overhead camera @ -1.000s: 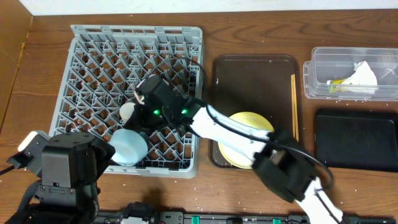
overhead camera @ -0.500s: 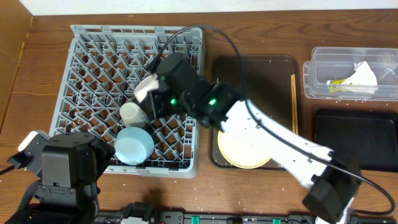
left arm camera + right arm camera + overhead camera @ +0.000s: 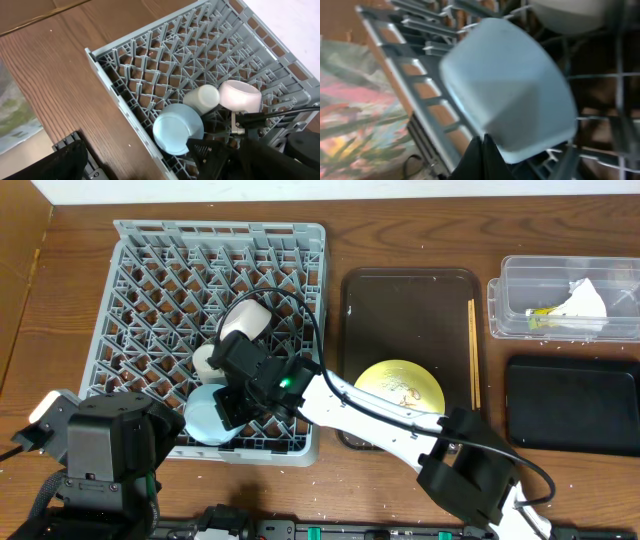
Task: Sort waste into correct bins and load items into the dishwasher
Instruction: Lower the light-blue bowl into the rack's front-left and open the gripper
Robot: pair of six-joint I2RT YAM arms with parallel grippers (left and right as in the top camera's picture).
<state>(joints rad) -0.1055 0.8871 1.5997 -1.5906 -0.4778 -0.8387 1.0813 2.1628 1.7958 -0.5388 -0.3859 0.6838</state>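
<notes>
The grey dish rack (image 3: 150,270) holds a white bowl (image 3: 247,320), a small white cup (image 3: 207,360) and a light blue bowl (image 3: 205,418) near its front edge. My right gripper (image 3: 230,402) is shut, its tips (image 3: 482,145) against the blue bowl's edge (image 3: 510,85). The pale yellow plate (image 3: 400,385) lies on the brown tray (image 3: 400,290), with the chopsticks (image 3: 473,350) along the tray's right side. The napkin (image 3: 580,302) lies in the clear tub (image 3: 520,280). My left arm (image 3: 100,445) sits at the front left, its gripper open and empty beside the rack (image 3: 165,55).
The black bin (image 3: 572,402) lies in front of the clear tub at the right. The right arm stretches from the front right across the tray's front corner to the rack. Small crumbs dot the pale yellow plate.
My right gripper has moved from the white bowl toward the front of the rack, down to the blue bowl. The white bowl now stands free in the rack. The plate is uncovered.
</notes>
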